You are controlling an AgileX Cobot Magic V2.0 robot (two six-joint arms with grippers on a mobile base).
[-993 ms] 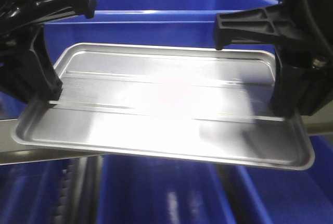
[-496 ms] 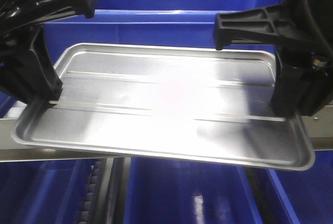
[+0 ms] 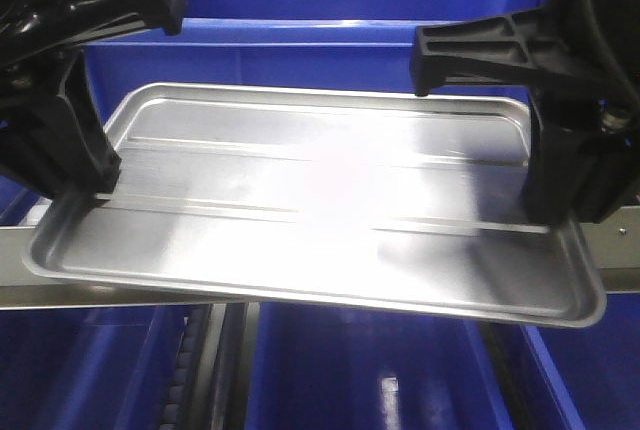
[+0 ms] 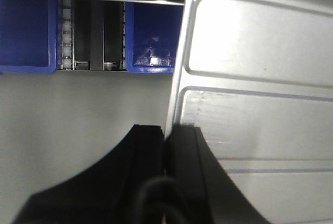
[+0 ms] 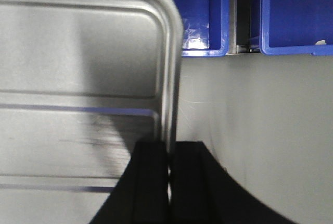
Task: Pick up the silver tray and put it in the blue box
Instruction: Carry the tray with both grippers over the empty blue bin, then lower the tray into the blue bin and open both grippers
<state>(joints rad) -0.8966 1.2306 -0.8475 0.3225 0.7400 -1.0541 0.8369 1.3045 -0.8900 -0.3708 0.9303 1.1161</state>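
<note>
— Left gripper (image 3: pixel 100 188)?
— Jaws closed tight over the left rim of the silver tray (image 3: pixel 320 210)
— And the right gripper (image 3: pixel 548 212)?
— Clamped likewise on the opposite rim (both reach in from the sides)

Readable text, labels, brands, numbers, signs: none is showing in any view. The tray (image 3: pixel 320 210) and the box (image 3: pixel 250 60) are presenting plain, unmarked surfaces.
</note>
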